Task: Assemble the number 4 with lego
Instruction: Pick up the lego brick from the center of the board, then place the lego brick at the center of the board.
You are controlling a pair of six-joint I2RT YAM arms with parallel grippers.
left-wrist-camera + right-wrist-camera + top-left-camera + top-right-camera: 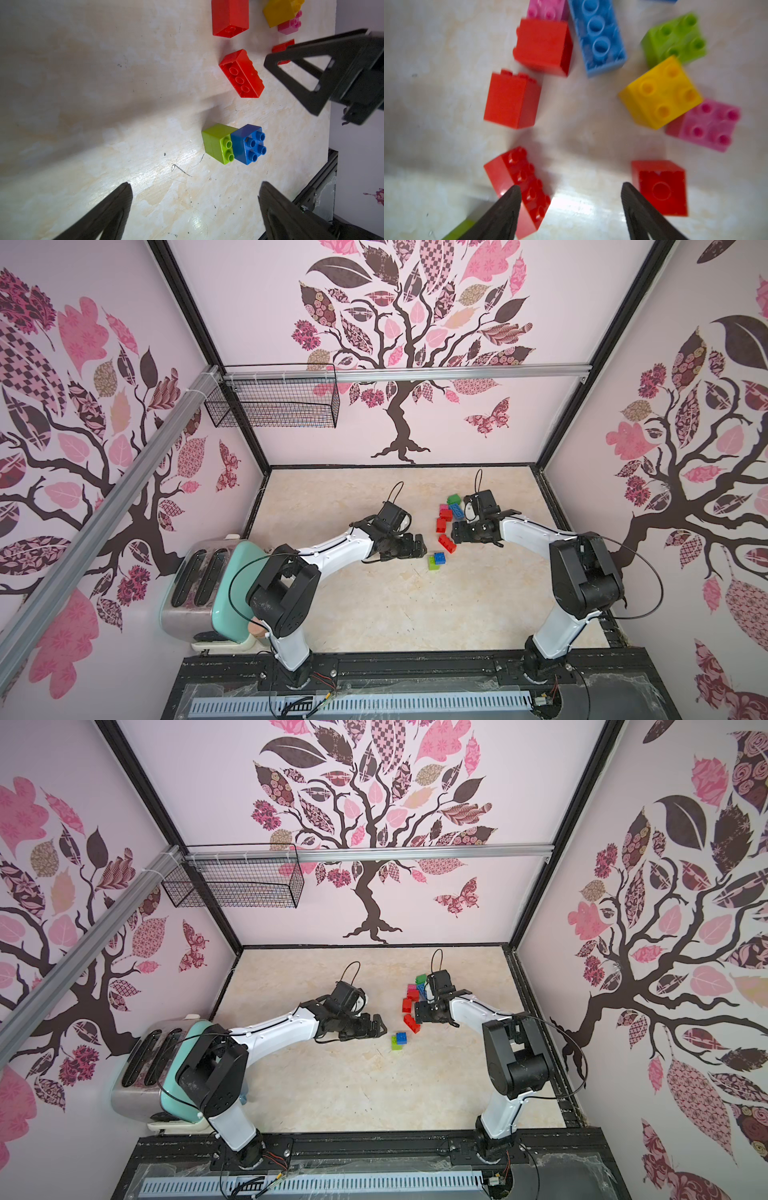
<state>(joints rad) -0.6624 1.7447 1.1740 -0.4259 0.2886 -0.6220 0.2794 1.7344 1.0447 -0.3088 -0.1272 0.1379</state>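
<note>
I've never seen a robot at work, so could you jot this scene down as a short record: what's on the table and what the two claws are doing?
surface: pale marbled table
built so far: blue brick joined to lime brick, apart from the rest
loose bricks: red, pink, blue, green, yellow, clustered by the right gripper
left gripper: open, empty, near the joined pair
right gripper: open, empty, over the loose bricks
also there: mint toaster, wire basket
</note>
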